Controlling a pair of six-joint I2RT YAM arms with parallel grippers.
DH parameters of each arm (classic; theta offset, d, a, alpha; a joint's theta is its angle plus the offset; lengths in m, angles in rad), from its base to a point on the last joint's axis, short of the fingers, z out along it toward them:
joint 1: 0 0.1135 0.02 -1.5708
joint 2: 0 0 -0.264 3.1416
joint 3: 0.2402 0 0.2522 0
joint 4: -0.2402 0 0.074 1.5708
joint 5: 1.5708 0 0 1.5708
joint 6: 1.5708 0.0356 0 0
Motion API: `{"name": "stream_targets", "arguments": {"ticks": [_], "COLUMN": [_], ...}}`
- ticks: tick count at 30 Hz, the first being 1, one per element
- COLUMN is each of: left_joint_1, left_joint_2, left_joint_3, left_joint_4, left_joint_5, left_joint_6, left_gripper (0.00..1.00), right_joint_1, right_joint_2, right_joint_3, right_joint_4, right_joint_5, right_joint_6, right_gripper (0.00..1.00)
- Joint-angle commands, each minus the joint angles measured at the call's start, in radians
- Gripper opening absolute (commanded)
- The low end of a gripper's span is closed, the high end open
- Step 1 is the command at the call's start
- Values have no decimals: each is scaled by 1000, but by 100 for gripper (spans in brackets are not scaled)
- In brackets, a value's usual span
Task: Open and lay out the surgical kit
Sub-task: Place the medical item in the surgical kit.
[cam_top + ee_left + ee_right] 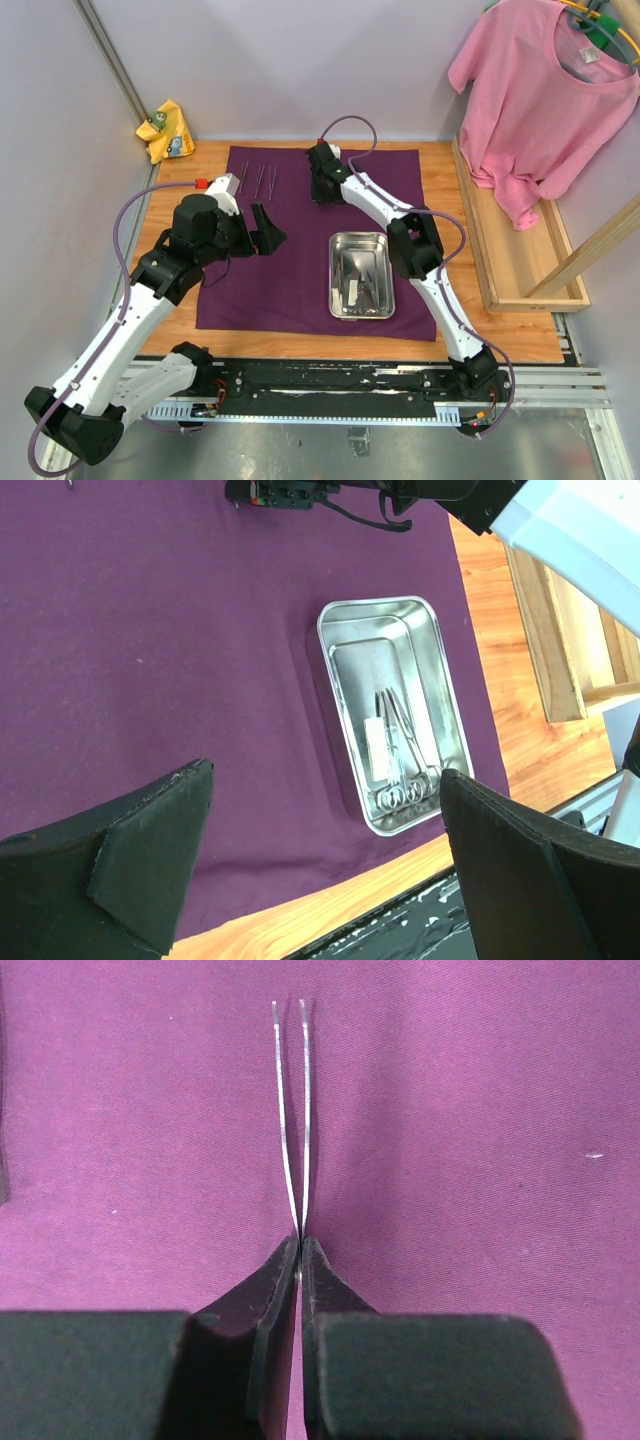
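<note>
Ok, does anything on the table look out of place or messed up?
Nothing stands out. The purple cloth lies flat, the steel tray sits upright on it with instruments inside, and slim tools lie side by side near the far edge. The right fingers pinch forceps.

No readable text, labels, brands, numbers or signs in any view.

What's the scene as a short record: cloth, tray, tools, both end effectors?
cloth: purple wrap, spread flat
tray: steel tray on wrap, holding ring-handled instruments and a white piece
laid out: thin tools near wrap's far edge
left end effector: open, empty, above wrap
right end effector: shut on forceps
</note>
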Motion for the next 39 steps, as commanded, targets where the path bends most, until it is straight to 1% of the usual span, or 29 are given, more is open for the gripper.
{"name": "stream_targets", "arguments": {"ticks": [1, 4, 6, 9, 11, 14, 18, 21, 23, 28, 31, 34, 36, 39], "left_joint_1": [-6, -6, -6, -6, -6, -6, -5, -6, -6, -5, -5, -6, -5, -6], "left_joint_2": [2, 4, 4, 6, 7, 7, 10, 13, 14, 39, 49, 61, 69, 87], "left_joint_3": [3, 1, -1, -2, -1, -1, 6, 20, 35, 75, 78, 75, 68, 62], "left_joint_4": [35, 37, 39, 41, 41, 38, 33, 20, 10, -18, -25, -28, -24, -23], "left_joint_5": [-2, -2, -4, -5, -6, -13, -24, -37, -53, -64, -74, -80, -83, -83], "left_joint_6": [1, 1, 1, 0, 2, 4, 7, 9, 13, 23, 23, 19, 14, 11], "left_gripper": [99, 99, 99, 99, 99, 99, 99, 99, 99, 99, 99, 99, 99, 99], "right_joint_1": [-9, -9, -8, -8, -9, -9, -8, -13, -15, -15, -16, -16, -15, -20], "right_joint_2": [36, 40, 42, 42, 41, 37, 17, 0, -32, -209, -354, -540, -692, -892], "right_joint_3": [38, 38, 40, 40, 41, 44, 34, 47, 24, -111, -238, -433, -609, -805], "right_joint_4": [-18, -18, -18, -18, -18, -18, 17, 19, 47, 146, 190, 237, 272, 243], "right_joint_5": [29, 29, 27, 27, 27, 23, 10, 1, -15, -31, -22, -5, -26, -25], "right_joint_6": [-18, -20, -20, -22, -23, -20, -25, -25, -27, -55, -74, -86, -92, -121], "right_gripper": [6, 7, 12, 16, 23, 24, 30, 30, 31, 33, 33, 34, 35, 38]}}
